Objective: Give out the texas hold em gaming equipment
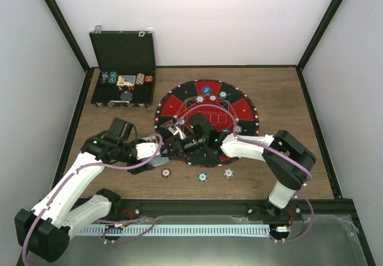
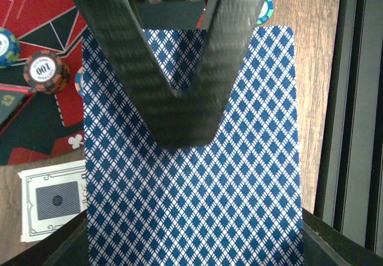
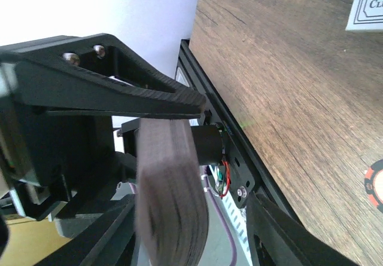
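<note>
Nearer than the round mat (image 1: 245, 107), three chips (image 1: 203, 176) lie. At its near-left rim my left gripper (image 2: 185, 170) pinches the deck (image 2: 191, 218) flat, blue back showing. Only my right wrist view shows its thickness. My right gripper (image 3: 191, 158) is spread across it; I cannot tell whether it grips.

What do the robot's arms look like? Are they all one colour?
No. The left arm and right arm both have smooth white shells with chunky black joints. A thin purple cable loops along each, and a tiny green light glows on each. The left gripper has flat black fingers with a woven texture; the right gripper is black too, with silver screws.
</note>
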{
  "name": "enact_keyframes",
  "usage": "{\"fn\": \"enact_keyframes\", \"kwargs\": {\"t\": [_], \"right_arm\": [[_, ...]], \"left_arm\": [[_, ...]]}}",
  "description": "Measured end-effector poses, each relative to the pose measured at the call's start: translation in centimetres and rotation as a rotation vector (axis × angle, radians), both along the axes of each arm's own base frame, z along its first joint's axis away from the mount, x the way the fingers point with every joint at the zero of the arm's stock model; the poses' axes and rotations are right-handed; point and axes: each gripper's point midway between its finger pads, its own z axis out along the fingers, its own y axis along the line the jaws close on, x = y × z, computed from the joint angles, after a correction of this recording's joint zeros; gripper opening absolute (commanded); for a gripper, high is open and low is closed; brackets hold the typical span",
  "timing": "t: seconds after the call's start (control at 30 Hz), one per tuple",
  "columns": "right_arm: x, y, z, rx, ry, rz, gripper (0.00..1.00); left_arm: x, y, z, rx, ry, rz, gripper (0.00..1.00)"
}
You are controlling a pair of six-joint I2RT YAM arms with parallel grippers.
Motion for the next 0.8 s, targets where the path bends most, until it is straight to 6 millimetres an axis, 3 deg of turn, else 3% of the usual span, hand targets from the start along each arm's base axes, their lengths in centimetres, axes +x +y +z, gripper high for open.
{"fn": "enact_keyframes", "kwargs": {"t": [0.3, 0.67, 0.8], "right_arm": [[-0.1, -0.9, 1.0, -0.006, -0.016, -0.021, 0.51], [-0.5, -1.8, 1.3, -0.030, -0.028, -0.040, 0.34], [-0.6, -2.1, 1.2, -0.040, -0.026, -0.050, 0.31]], "left_arm": [[-0.5, 0.3, -1.2, 0.006, 0.021, 0.012, 0.07], [-0.2, 0.2, -1.5, 0.003, 0.016, 0.020, 0.07], [-0.2, 0.2, -1.6, 0.010, 0.018, 0.022, 0.07]]}}
